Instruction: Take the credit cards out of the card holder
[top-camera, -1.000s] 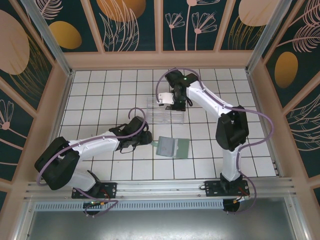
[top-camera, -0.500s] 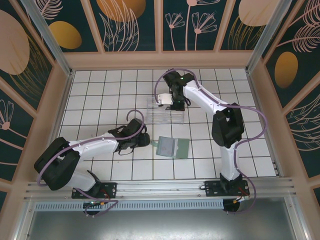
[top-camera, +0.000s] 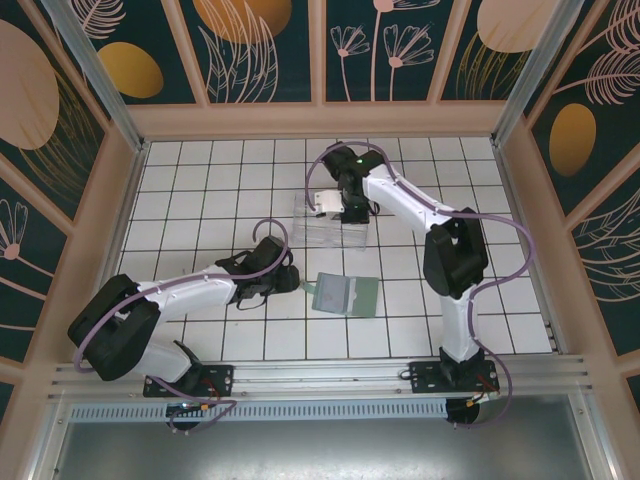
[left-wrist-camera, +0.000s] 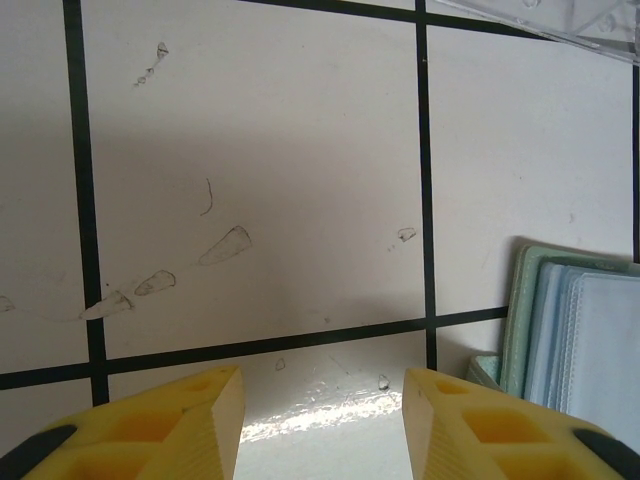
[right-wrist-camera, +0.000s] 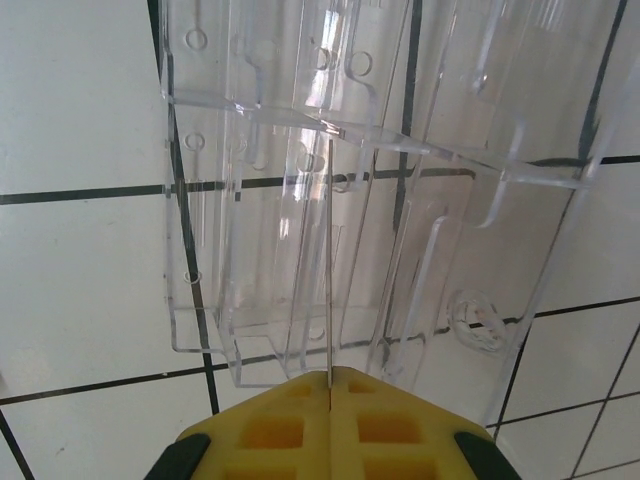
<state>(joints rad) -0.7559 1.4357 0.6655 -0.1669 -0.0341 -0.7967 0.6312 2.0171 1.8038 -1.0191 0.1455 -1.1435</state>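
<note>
Left gripper (left-wrist-camera: 322, 388) is held part open, empty, over bare desk (left-wrist-camera: 250, 150), just beside card holder (left-wrist-camera: 580, 340) edge. Right gripper (right-wrist-camera: 329, 378) is clamped on pale card (top-camera: 325, 201), edge-on over tray (right-wrist-camera: 290, 200).

right claw (right-wrist-camera: 328, 380) with card (right-wrist-camera: 328, 290) held above clear tray (right-wrist-camera: 262, 112)

The tabletop (left-wrist-camera: 250, 150) is smooth and white with black lines. It is glossy enough to throw a glare at the lower centre of the left wrist view, though scuffed and scratched. The tray (right-wrist-camera: 300, 200) is clear, hard, shiny plastic. The card holder (left-wrist-camera: 590, 340) looks soft and matt, with stitched edges. The left gripper (left-wrist-camera: 320, 400) and right gripper (right-wrist-camera: 329, 385) have matt yellow plastic fingers (left-wrist-camera: 215, 420). The pale credit card (top-camera: 323, 200) looks smooth. The rail (top-camera: 320, 375) low in the top view is dull silver metal.
</note>
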